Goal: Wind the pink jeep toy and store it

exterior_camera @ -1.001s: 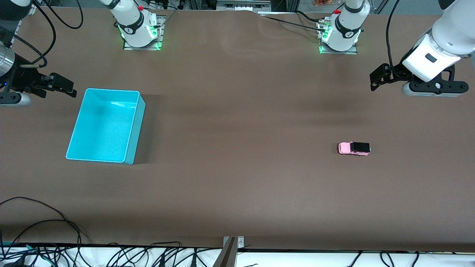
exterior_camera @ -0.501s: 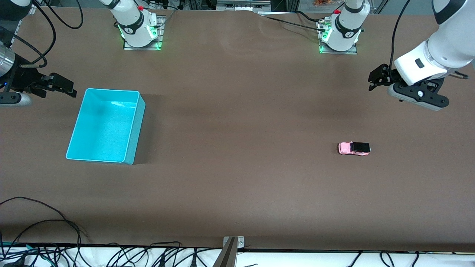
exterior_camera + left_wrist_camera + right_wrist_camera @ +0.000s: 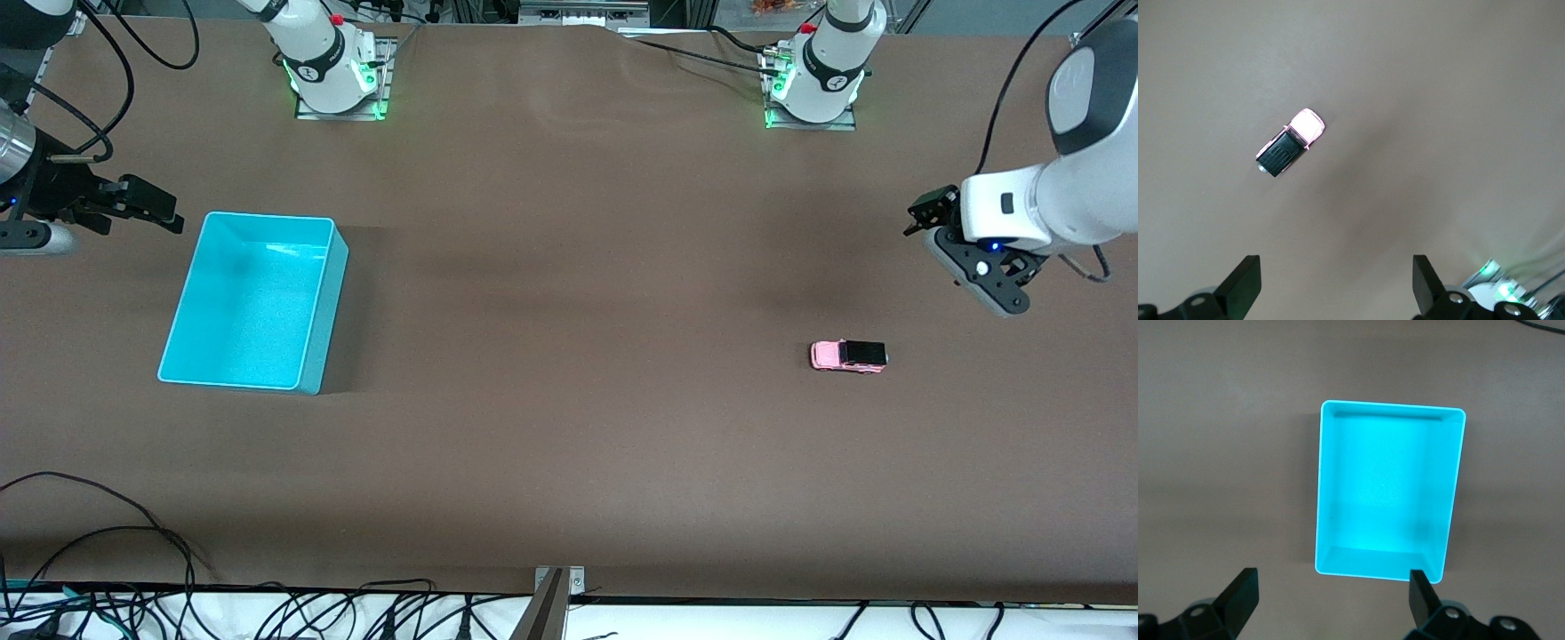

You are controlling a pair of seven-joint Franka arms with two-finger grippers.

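Observation:
The pink jeep toy (image 3: pixel 849 356), with a black roof, stands on the brown table toward the left arm's end. It also shows in the left wrist view (image 3: pixel 1290 143), lying on bare table apart from the fingers. My left gripper (image 3: pixel 925 213) is open and empty in the air over bare table, off to one side of the jeep; in its own view (image 3: pixel 1336 280) nothing is between the fingers. My right gripper (image 3: pixel 156 209) is open and empty over the table beside the turquoise bin (image 3: pixel 333 267), and waits. The bin (image 3: pixel 1391 405) is empty.
The two arm bases (image 3: pixel 333 76) (image 3: pixel 813 84) stand along the table's edge farthest from the front camera. Loose black cables (image 3: pixel 107 533) lie at the edge nearest to it. A wide stretch of brown table separates the bin from the jeep.
My left arm's hand has swung and turned, coming down closer to the jeep. The jeep, the bin and the right arm have not moved.

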